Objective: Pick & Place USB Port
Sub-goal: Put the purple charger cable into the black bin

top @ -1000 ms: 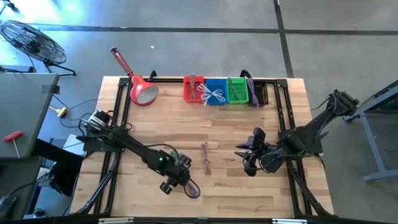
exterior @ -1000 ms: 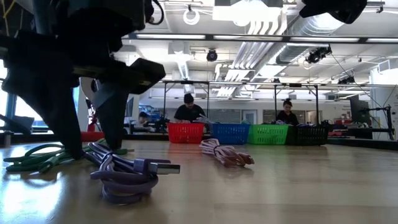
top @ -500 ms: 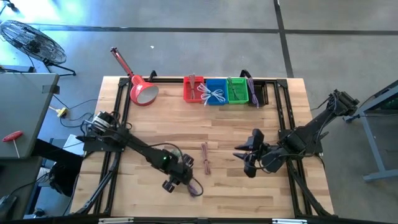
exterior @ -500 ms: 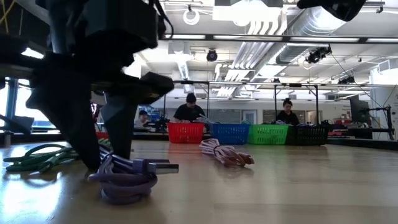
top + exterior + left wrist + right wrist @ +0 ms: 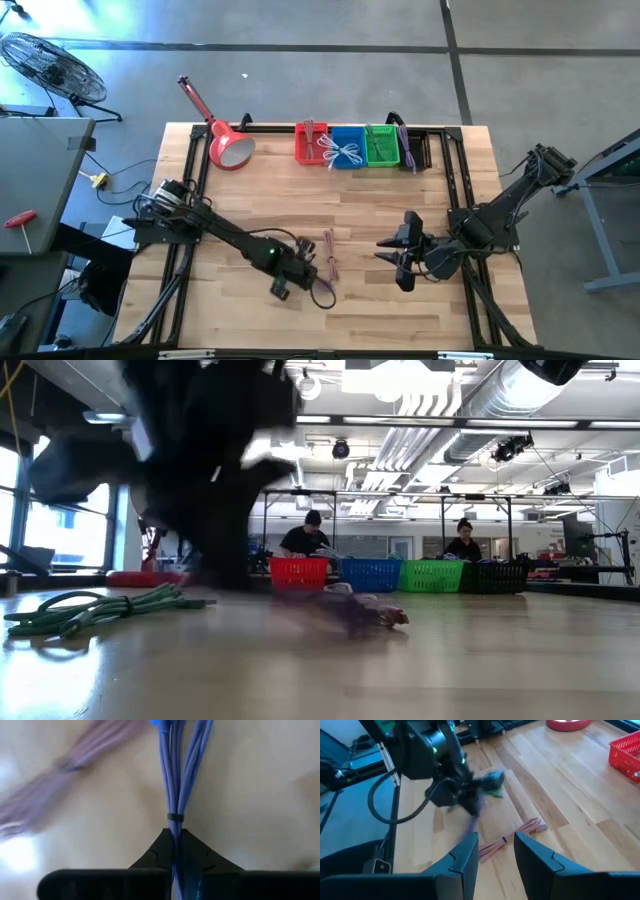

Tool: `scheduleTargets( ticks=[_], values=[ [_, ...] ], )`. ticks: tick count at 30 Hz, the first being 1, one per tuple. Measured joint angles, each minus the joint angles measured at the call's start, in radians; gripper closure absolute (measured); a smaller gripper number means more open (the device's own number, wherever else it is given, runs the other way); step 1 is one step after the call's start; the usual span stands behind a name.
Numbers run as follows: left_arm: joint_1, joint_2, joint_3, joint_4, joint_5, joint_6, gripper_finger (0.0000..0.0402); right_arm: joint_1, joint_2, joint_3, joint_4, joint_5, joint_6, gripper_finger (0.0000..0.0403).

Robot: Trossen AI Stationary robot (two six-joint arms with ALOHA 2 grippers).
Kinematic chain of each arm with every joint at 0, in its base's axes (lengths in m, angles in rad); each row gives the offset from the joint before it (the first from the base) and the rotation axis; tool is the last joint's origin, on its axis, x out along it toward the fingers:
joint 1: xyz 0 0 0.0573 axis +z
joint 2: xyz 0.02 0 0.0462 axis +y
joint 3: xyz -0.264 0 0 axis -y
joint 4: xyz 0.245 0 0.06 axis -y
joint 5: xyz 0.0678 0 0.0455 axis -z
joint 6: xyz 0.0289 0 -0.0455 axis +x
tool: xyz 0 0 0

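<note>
Left gripper (image 5: 175,851): jaws pinching purple cable bundle (image 5: 176,780), beside pink cable bundle (image 5: 330,255). Right gripper (image 5: 495,851): jaws spread, empty, hovering over wooden surface (image 5: 380,200).

You had nothing to read here: no lettering, label, brand, number or sign showed legibly in any of the four views.
</note>
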Motion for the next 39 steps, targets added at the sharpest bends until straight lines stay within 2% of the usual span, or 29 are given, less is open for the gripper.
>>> scheduleTargets(
  ticks=[2,4,10,14,19,24,27,32,39],
  values=[
    [-0.016,-0.034,0.081,-0.100,-0.091,0.035,0.0396,0.000,0.000,0.000,0.012,-0.001,-0.016,0.0286],
    [-0.037,-0.074,0.172,-0.137,-0.121,0.073,0.0396,0.000,0.000,0.000,0.033,-0.017,-0.059,0.0286],
    [-0.071,-0.176,0.366,-0.131,-0.069,0.277,0.0396,-0.030,-0.002,0.000,0.158,-0.022,-0.269,0.0286],
    [-0.035,-0.283,0.395,-0.078,-0.001,0.342,0.0396,-0.057,-0.003,0.000,0.306,-0.018,-0.464,0.0286],
    [0.081,-0.391,0.351,0.015,0.139,0.338,0.0396,-0.079,-0.004,0.000,0.589,0.001,-0.896,0.0286],
    [0.170,-0.446,0.230,0.198,0.306,0.291,0.0396,-0.086,-0.005,0.000,0.670,0.000,-1.147,0.0286],
    [0.208,-0.446,0.144,0.302,0.365,0.292,0.0396,-0.114,-0.003,0.000,0.670,-0.012,-1.187,0.0286],
    [0.263,-0.449,0.001,0.515,0.506,0.347,0.0396,-0.169,-0.003,0.000,0.638,-0.038,-1.159,0.0286],
    [0.361,-0.448,-0.046,0.555,0.657,0.371,0.0396,-0.212,-0.002,0.000,0.590,-0.079,-1.123,0.0286]
  ],
)
